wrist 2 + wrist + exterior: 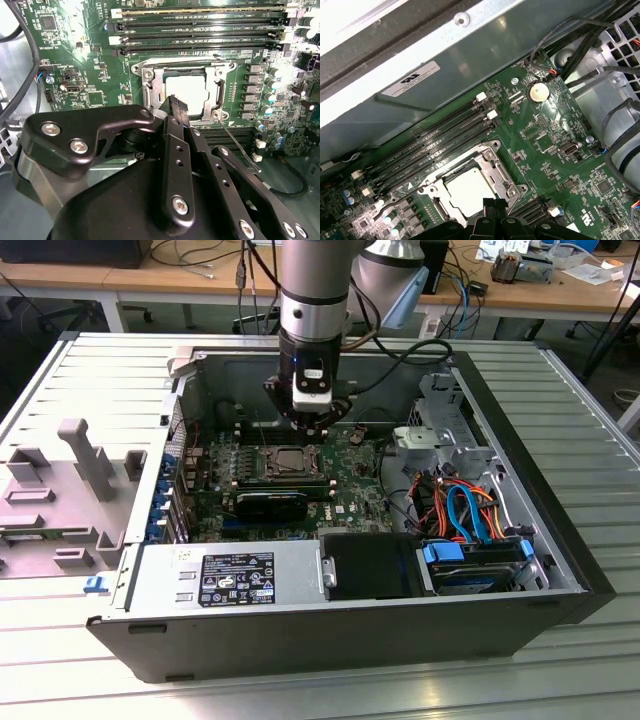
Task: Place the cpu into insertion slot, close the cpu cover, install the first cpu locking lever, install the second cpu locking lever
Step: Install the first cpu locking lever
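With the cpu (pixel 186 92) seated in the slot (pixel 148 74) under the cover (pixel 218 89) and the jaws clenched empty just above, a skewed push could slip off the thin lever (pixel 240 145) and gouge the board (pixel 90 75).

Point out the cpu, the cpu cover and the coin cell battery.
the cpu (pixel 187 90), second wrist view, middle of its metal top.
the cpu cover (pixel 159 87), second wrist view, frame's side bar.
the coin cell battery (pixel 538 91), first wrist view, centre of face.
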`<state>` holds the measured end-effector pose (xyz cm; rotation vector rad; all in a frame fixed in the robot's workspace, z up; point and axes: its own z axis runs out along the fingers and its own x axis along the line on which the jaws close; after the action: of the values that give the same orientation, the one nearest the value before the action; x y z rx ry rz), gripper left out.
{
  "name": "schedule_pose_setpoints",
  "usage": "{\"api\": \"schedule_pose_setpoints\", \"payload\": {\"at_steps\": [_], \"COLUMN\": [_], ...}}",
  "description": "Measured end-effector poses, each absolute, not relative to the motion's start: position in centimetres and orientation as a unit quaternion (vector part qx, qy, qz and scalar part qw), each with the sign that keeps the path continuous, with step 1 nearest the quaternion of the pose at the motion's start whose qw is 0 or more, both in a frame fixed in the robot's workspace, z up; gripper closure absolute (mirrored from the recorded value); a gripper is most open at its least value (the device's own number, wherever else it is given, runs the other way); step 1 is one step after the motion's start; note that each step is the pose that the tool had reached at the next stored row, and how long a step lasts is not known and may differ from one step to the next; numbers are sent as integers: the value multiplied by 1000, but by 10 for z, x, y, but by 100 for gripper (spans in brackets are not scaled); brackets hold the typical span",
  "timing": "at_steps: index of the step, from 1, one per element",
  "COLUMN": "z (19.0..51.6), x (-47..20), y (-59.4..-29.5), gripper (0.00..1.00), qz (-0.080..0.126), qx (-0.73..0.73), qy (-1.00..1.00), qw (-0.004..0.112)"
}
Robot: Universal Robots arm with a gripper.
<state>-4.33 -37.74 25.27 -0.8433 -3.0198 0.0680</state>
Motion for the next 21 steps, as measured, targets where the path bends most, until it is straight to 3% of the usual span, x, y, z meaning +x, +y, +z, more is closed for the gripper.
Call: {"api": "schedule_pose_setpoints", "payload": {"at_steps": [21], "z": [253], "x": [-43], "y": [-377], "gripper": [89], "qz": [22], "qx": [-217], "qy": [-976], "qw": [2]}}
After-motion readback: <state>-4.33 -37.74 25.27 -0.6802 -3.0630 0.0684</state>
